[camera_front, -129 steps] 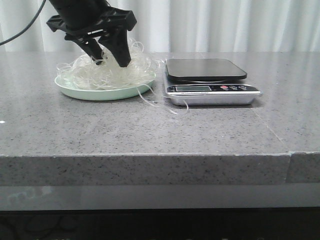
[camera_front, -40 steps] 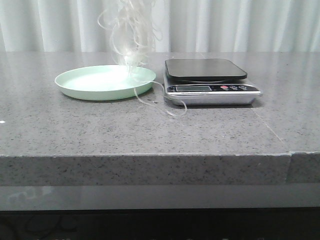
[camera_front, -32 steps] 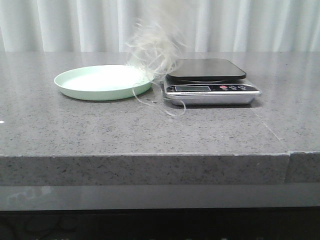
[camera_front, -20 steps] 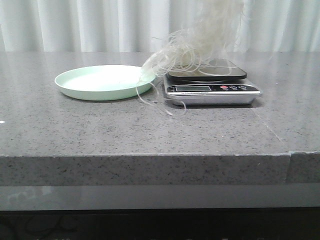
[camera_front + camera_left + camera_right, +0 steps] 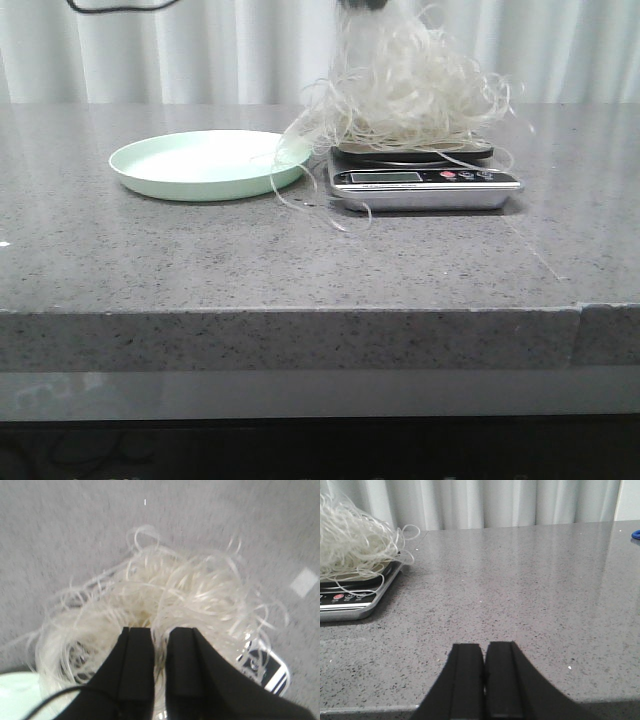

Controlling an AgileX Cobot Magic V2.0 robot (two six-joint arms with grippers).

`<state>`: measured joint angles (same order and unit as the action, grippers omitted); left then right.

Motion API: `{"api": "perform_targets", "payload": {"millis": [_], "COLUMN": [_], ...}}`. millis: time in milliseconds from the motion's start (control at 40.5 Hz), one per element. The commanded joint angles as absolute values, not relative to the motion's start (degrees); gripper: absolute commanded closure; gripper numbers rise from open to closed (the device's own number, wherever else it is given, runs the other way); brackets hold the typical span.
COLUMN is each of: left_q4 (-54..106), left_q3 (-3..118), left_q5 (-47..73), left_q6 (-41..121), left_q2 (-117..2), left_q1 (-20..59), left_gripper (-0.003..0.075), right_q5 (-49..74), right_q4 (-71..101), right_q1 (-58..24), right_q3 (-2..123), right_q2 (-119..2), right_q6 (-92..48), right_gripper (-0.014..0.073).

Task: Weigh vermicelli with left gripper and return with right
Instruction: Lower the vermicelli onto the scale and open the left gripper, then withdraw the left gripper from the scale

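Vermicelli [image 5: 405, 95] is sitting as a tall heap on the scale [image 5: 425, 178], covering most of the dark weighing platform; strands spill over the platform edges and a few trail off the scale's plate-facing side, reaching the rim of the pale green plate [image 5: 205, 165] and the surface [image 5: 300, 260] in front of it. Plate is just beside the scale, nothing in its middle that I can see. My left fingers [image 5: 159, 647] are directly above the scale, raised above the heap with strands stretching up to them (front view only catches a dark bit of that arm at the top edge). In the left wrist view the two black pads [image 5: 136, 665] stand a narrow gap apart with noodle strands running up between them, so they're nearly closed with strands in the gap; can't tell whether they're actually pinching or only threaded through. A corner of the scale's display end shows past the heap in that view. My right fingers [image 5: 485, 652] are pressed together, holding nothing, low over bare surface well off to the scale's far side from the plate. From the right wrist view the scale's metal edge and buttons show, with the heap on top. Display reading too small to make out.
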<state>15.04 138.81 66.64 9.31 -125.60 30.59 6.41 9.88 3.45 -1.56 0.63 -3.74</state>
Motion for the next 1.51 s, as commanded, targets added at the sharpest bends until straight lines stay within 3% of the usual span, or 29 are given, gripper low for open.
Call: {"api": "perform_targets", "payload": {"millis": [0, 148, 346, 420, 840, 1088, 1285, 1483], "left_q4": [15.94, 15.94, 15.80, 15.33, 4.62, 4.48, 3.48, -0.80], "left_q3": [140.40, 140.40, 140.88, 141.56, 146.62, 145.62, 134.51, 112.47], "left_q5": [66.33, 67.18, 68.72, 70.06, 72.28, 72.28, 72.28, 66.21], "left_q6": [8.55, 8.55, 8.55, 8.55, 7.73, 7.07, 7.07, 7.07], "left_q2": [-122.85, -123.00, -123.00, -122.86, -114.93, -107.77, -100.68, -89.82], "left_q1": [30.80, 30.80, 30.31, 30.17, 29.91, 27.22, 24.97, 23.48], "left_gripper": [0.0563, 0.0484, 0.0259, 0.0226, 0.0232, 0.0337, 0.0357, 0.0365], "right_q5": [2.39, 2.39, 2.39, 2.39, -0.31, -0.57, -0.57, -0.38], "right_q4": [9.83, 9.83, 9.83, 9.83, 9.83, 9.83, 9.83, 9.83], "right_q1": [3.61, 3.61, 3.61, 3.61, 3.61, 3.61, 3.61, 3.61], "right_q3": [-1.16, -1.16, -1.16, -1.16, -1.16, -1.16, -1.16, -1.16], "right_q2": [1.55, 1.55, 1.55, 1.55, 1.55, 1.55, 1.55, 1.55], "right_q6": [-3.80, -3.80, -3.80, -3.80, -3.80, -3.80, -3.80, -3.80], "right_gripper": [0.0442, 0.0442, 0.0442, 0.0442, 0.0442, 0.0442, 0.0442, 0.0442]}}
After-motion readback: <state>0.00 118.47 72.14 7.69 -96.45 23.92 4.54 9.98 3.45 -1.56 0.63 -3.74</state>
